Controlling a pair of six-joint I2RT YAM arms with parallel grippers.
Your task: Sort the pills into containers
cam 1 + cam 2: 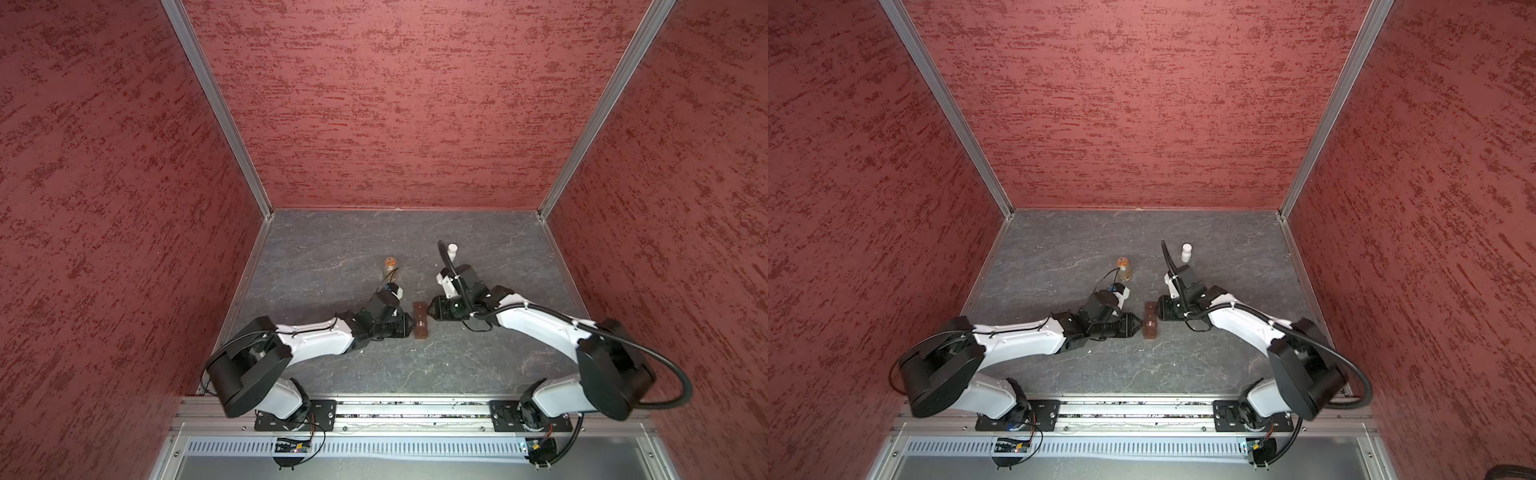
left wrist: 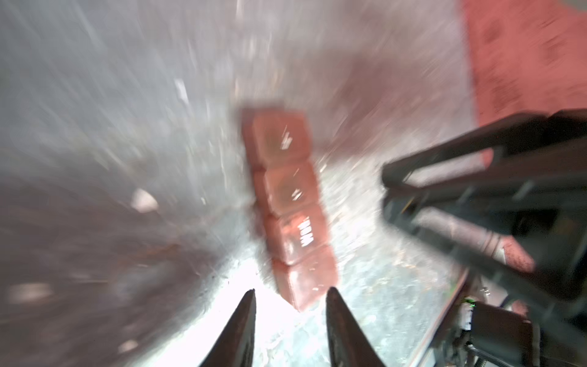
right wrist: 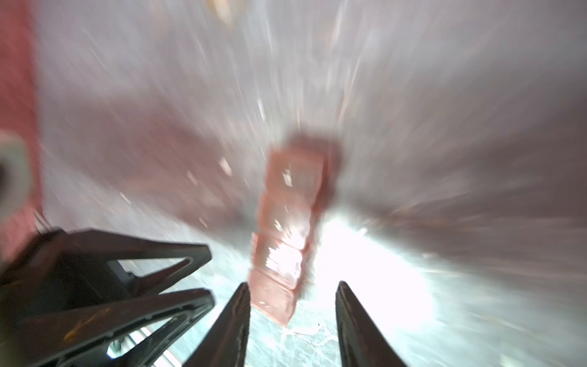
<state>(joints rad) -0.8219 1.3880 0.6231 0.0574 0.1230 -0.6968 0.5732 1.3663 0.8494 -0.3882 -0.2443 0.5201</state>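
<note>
Both arms were down low on the table (image 1: 324, 245), their jaws opening, the brown box lying between them. The left pincer (image 1: 409, 325) sat just left of the box, its jaws parted and gripping nothing. The right pincer (image 1: 431, 309) sat just right of the box, also parted and empty. Both wrist views were badly smeared, so what was in the cells couldn't be made out. One pill (image 1: 1089, 352), a whitish speck, lay left of the box, towards the arm bases. Beyond the box stood an amber bottle (image 1: 390, 268) and a white bottle (image 1: 452, 250).
</note>
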